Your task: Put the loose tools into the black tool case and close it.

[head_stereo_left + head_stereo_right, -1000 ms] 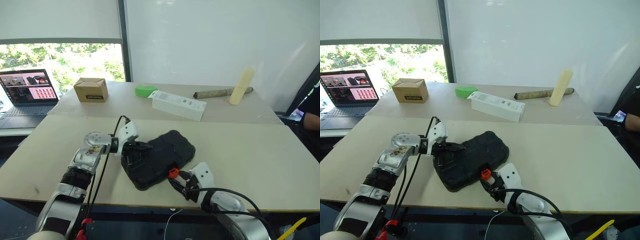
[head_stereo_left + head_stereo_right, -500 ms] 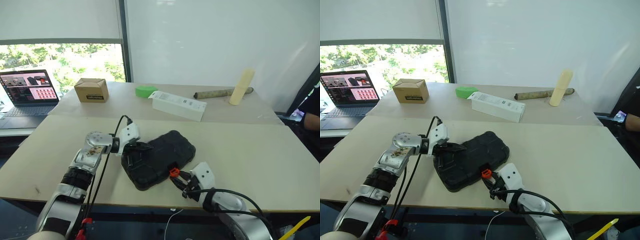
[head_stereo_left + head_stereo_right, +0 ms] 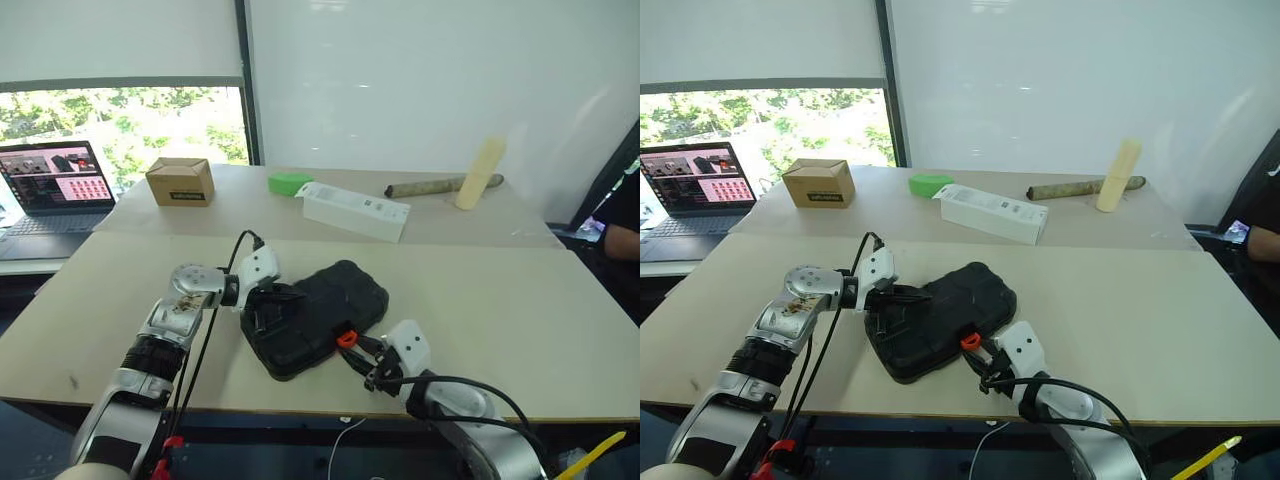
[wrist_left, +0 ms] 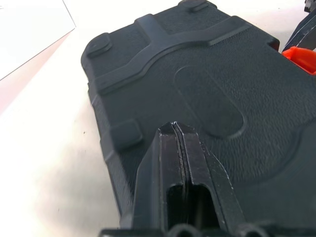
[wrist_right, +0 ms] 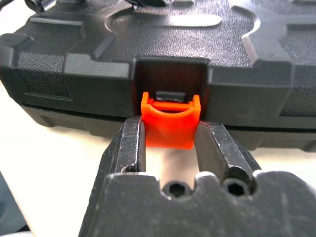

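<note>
The black tool case [image 3: 322, 312] lies with its lid facing up on the near table. My left gripper [image 3: 287, 296] is shut, its fingertips [image 4: 175, 129] resting on the lid near the case's left end. At the front edge my right gripper [image 5: 170, 129] is shut on the small orange latch [image 5: 170, 126], one finger on each side of it. The latch [image 3: 346, 338] sticks out from its recess in the case's front wall. The loose tools are out of view.
On the far table stand a long white box [image 3: 355, 210], a cardboard box [image 3: 180, 181], a green object [image 3: 290, 182], a cream cylinder [image 3: 478, 172] and a brown rod [image 3: 425, 187]. A laptop [image 3: 55, 195] sits far left. A person's arm [image 3: 620, 235] shows at the right edge.
</note>
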`<action>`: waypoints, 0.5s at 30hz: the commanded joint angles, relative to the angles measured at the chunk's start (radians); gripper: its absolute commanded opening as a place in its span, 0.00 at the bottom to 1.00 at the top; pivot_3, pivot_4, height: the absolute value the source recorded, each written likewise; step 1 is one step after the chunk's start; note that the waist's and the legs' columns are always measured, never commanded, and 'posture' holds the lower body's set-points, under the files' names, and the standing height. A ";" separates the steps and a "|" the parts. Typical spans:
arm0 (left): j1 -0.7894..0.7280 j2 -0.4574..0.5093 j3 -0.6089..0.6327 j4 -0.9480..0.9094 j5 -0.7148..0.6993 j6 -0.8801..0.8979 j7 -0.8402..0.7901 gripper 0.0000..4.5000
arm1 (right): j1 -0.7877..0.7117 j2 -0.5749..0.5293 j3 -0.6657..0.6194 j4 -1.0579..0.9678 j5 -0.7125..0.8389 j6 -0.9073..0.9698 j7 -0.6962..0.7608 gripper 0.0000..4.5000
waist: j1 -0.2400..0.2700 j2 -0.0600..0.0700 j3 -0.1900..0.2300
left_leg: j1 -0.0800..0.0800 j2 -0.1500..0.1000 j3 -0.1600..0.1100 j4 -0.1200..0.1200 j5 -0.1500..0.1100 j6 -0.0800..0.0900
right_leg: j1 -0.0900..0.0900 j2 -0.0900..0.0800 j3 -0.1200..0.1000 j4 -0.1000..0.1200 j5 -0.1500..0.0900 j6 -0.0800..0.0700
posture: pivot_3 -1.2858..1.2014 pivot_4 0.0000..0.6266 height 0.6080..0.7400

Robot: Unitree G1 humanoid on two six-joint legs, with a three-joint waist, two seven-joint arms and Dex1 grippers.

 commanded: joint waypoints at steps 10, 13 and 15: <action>0.053 -0.003 -0.078 0.060 0.069 -0.023 -0.024 0.00 | -0.004 -0.015 -0.061 -0.083 0.053 -0.047 0.031 0.91 | -0.007 0.000 0.000 | 0.001 0.000 0.000 0.000 0.000 0.000 | 0.001 -0.001 0.000 0.001 0.000 0.000 | 0.52 0.24 1.00; 0.053 -0.003 -0.079 0.066 0.069 -0.027 -0.023 0.00 | 0.051 -0.074 -0.090 -0.116 0.073 -0.062 0.080 0.99 | -0.006 0.001 -0.002 | 0.002 0.001 0.000 0.000 0.000 0.000 | 0.002 -0.001 0.000 0.000 0.000 0.000 | 0.52 0.24 1.00; 0.052 -0.002 -0.079 0.071 0.070 -0.031 -0.023 0.00 | 0.086 -0.109 -0.101 -0.122 0.071 -0.077 0.101 0.99 | -0.005 0.001 -0.003 | 0.005 0.001 -0.001 -0.001 -0.001 0.001 | 0.005 -0.001 0.000 -0.001 -0.001 0.001 | 0.52 0.24 1.00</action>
